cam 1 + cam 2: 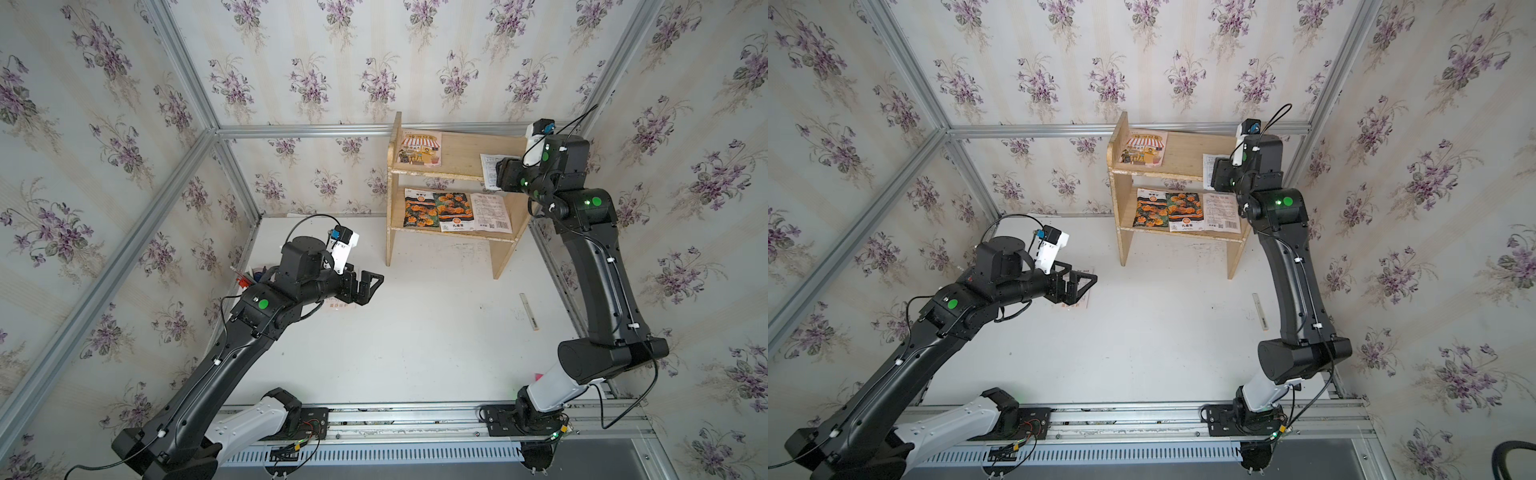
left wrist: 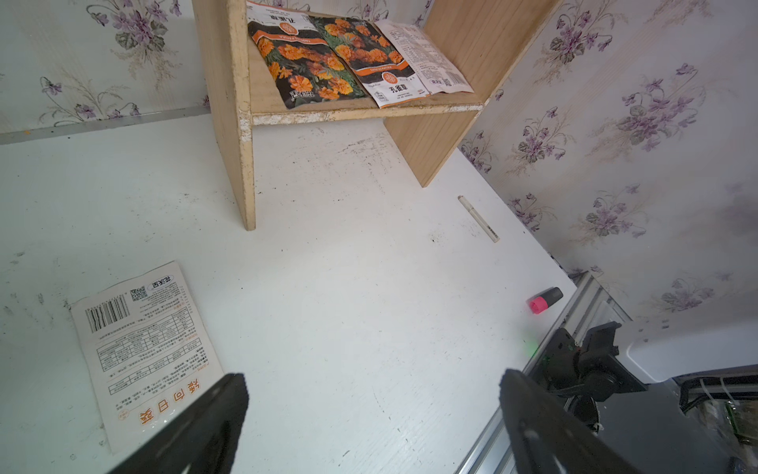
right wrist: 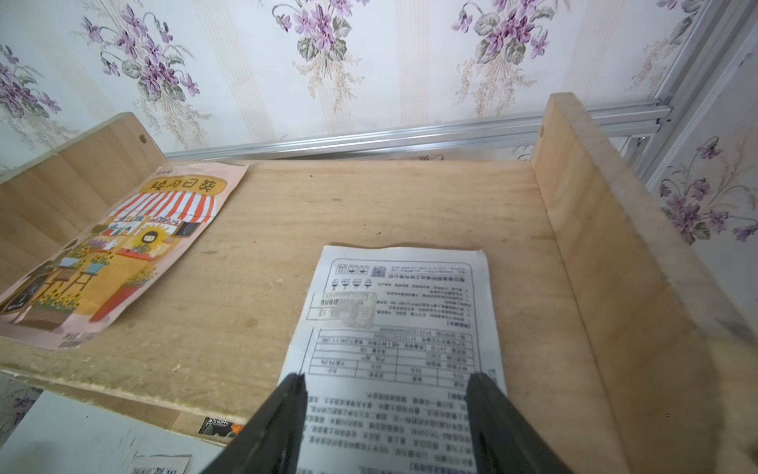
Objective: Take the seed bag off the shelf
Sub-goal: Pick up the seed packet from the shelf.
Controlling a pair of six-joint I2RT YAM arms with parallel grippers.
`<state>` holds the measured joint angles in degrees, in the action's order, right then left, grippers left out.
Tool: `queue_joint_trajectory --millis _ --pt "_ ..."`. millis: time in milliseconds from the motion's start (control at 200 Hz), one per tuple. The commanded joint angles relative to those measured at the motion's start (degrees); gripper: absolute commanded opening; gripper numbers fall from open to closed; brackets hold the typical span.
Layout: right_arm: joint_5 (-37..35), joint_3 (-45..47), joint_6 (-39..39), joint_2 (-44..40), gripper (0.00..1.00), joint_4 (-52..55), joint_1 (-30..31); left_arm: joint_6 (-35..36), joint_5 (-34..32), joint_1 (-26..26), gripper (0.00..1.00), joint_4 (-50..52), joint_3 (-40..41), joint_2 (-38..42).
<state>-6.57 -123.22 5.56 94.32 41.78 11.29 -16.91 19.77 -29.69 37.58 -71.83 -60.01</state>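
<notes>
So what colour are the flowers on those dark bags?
Orange flowers, clearest in the left wrist view.

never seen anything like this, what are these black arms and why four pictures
Those are two robot arms, each ending in a two-finger gripper. Two pictures look down from overhead at the whole scene; the other two come from cameras on each wrist. On the white table stands a wooden shelf with seed bags on both tiers. The right gripper is at the top tier, jaws open over a white printed seed bag, not clamping it. The left gripper hangs open over the table, holding nothing, near another seed bag lying flat.
</notes>
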Motion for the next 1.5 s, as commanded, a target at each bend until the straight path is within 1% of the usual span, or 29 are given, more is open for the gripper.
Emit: queue_joint_trajectory --millis 0,140,285,375,405,500,579,694,779,854,1009,1109,1199,1284,1389,1499 --pt "-0.82 -2.84 -0.9 1.52 0.66 -1.84 0.07 0.15 0.51 -0.03 1.0 -1.18 -0.55 -0.02" --pt "1.24 -2.68 -0.73 0.48 0.67 -3.24 0.05 0.35 0.42 -0.01 1.0 -0.7 -0.87 0.15" --pt "3.94 3.52 1.08 -5.62 0.67 -6.53 0.06 0.89 0.11 -0.02 1.0 -0.38 -1.29 0.4" --pt "5.21 6.96 3.32 -9.43 0.68 -6.29 0.05 1.15 0.13 -0.01 1.0 -0.22 -1.47 0.42" --pt "5.59 8.48 4.34 -11.0 0.69 -6.09 0.07 1.23 0.16 -0.01 1.0 -0.11 -1.48 0.42" --pt "6.56 18.64 7.5 -18.14 0.7 -9.78 -0.03 1.67 -0.11 -0.01 1.0 0.33 -1.08 0.81" --pt "6.4 25.03 10.05 -23.28 0.71 -11.04 -0.04 1.96 -0.52 -0.01 1.0 0.95 -0.68 1.35" --pt "6.46 32.29 13.22 -28.8 0.72 -12.65 -0.86 1.97 -0.22 -0.06 1.0 1.35 -0.2 2.32" --pt "7.89 35.95 15.46 -31.28 0.72 -14.03 -3.21 1.75 0.2 -0.01 1.0 1.53 0.02 3.04" --pt "12.16 38.25 17.97 -32.62 0.72 -15.4 -6.53 1.52 0.37 -0.01 1.0 1.61 0.2 3.71" --pt "25.08 42.42 23.36 -33.33 0.72 -20.05 -14.63 1.01 0.18 -0.06 1.0 1.81 0.47 4.71" --pt "33.19 44.49 26.57 -32.92 0.72 -23.84 -18.61 1.11 0.15 -0.02 1.0 2.0 0.78 5.07" --pt "38.3 45.63 28.86 -32.09 0.72 -27.32 -20.15 1.31 -0.21 -0.01 1.0 2.32 0.92 5.22" --pt "41.72 46.24 30.69 -30.83 0.72 -29.99 -20.93 1.26 -0.43 -0.03 1.0 2.32 1.21 5.34" --pt "44.79 46.84 32.67 -29.21 0.7 -33.21 -21.09 1.26 -0.52 -0.01 1.0 2.23 1.68 5.52" --pt "45.82 46.84 33.61 -27.61 0.67 -34.97 -21.13 1.35 -0.78 -0.02 1.0 2.29 1.91 5.6"
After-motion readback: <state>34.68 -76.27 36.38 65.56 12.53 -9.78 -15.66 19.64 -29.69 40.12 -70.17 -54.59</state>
